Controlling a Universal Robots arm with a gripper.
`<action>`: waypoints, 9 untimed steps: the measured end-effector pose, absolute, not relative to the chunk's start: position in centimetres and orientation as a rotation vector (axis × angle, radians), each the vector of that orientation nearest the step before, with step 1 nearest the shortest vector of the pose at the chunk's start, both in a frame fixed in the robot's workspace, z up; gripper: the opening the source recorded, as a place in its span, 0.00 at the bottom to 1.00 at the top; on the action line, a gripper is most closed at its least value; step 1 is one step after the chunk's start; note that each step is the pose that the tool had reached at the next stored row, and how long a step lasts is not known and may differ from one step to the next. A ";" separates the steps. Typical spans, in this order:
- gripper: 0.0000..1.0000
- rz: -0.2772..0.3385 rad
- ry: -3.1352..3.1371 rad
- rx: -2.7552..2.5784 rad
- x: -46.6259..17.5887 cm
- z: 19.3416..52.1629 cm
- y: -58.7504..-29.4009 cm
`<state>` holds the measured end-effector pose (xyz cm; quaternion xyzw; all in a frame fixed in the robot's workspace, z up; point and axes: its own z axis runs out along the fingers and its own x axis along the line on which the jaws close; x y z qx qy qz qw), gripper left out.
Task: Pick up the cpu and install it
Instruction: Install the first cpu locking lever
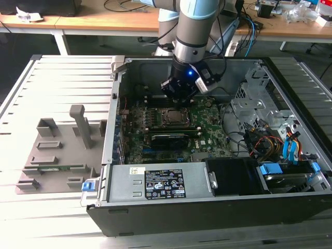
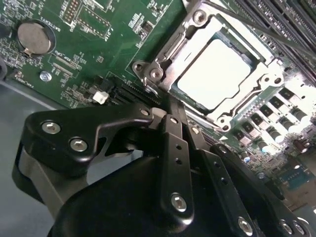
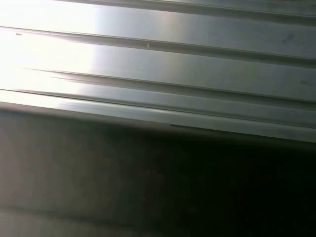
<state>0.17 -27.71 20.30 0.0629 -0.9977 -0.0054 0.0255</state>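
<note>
one arm reaches down into an open computer case (image 1: 218, 207) that lies on its side on a ribbed metal bench (image 1: 62, 83). its gripper (image 1: 179, 97) hangs just above the socket (image 1: 171, 115) near the middle of the green motherboard (image 1: 207, 136).

in the second wrist view the cpu (image 2: 217, 74) sits flat inside the socket frame (image 2: 163, 64) — silvery-white top up, square to the frame, with the metal bracket around its edges. the gripper (image 2: 170, 106) is apart from the chip and holds nothing; its black fingers (image 2: 174, 148) stand close together, and whether a narrow gap remains between the tips cannot be told. the fingertips lie just beside one corner of the socket frame, not on the chip.

a round coin battery (image 2: 34, 37) sits on the board well away from the socket, toward the case wall. dark memory slots (image 2: 276, 19) run along the far side of the socket.

in the exterior view a grey plastic fixture (image 1: 57, 150) rests on the bench outside the case, toward the exterior view's left. a labelled power supply (image 1: 155, 184) occupies the near edge of the case, and a drive bay with blue clips (image 1: 290, 155) the corner toward the exterior view's right.

the first wrist view shows ribbed metal bench surface (image 3: 158, 64) over a dark band.
</note>
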 end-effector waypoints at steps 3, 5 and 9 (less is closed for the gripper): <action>0.11 -0.017 -3.081 0.200 1.1 20.2 -27.7; 0.11 -0.030 -3.081 0.203 1.2 20.1 -27.7; 0.11 -0.055 -3.084 0.205 1.2 20.5 -27.7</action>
